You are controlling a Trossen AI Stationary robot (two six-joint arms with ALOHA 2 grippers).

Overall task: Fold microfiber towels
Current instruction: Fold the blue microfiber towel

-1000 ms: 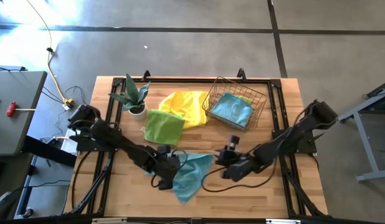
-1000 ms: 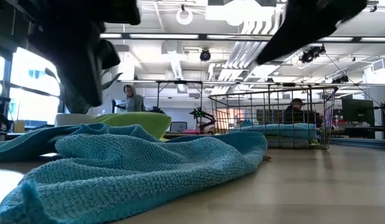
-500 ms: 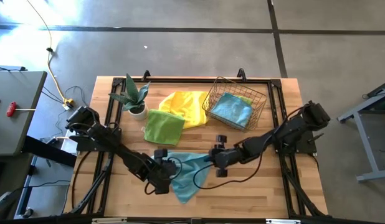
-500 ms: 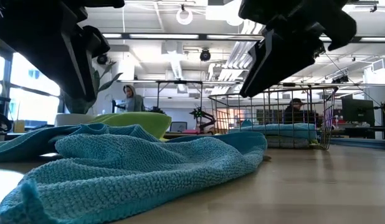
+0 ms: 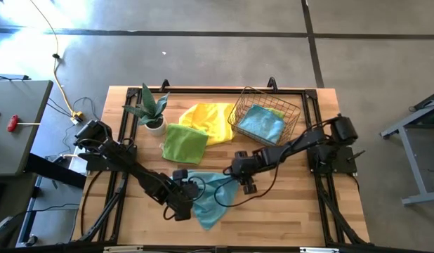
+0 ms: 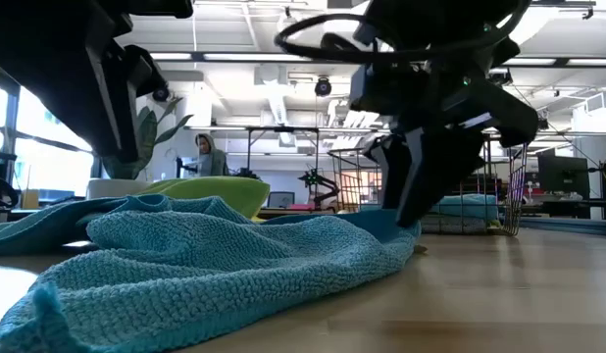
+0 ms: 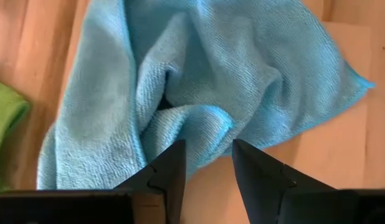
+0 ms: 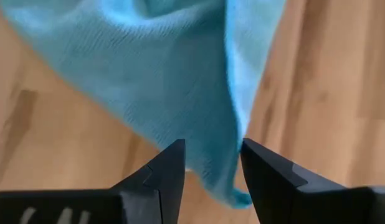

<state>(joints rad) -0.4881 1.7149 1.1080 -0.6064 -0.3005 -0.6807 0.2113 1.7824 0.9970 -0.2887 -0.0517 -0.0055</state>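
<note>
Wooden table (image 5: 294, 211), seen from above: both arms reach toward front centre. Crumpled teal towel (image 5: 213, 197) lies there on bare wood. Yellow towel (image 5: 206, 118) and lime green towel (image 5: 183, 143) lie behind it; wire basket (image 5: 291, 112) holds another teal cloth. Left gripper (image 7: 208, 171) at teal towel's left edge, fingers apart, empty. Right gripper (image 8: 211, 163) over its right corner, fingers apart, nothing clamped.

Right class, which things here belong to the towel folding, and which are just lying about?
Belongs to the job:
- teal towel between both claws
- lime green towel
- yellow towel
- folded teal towel in the basket
- wire basket

Just lying about:
- potted plant
- red-handled tool on the side table
</note>
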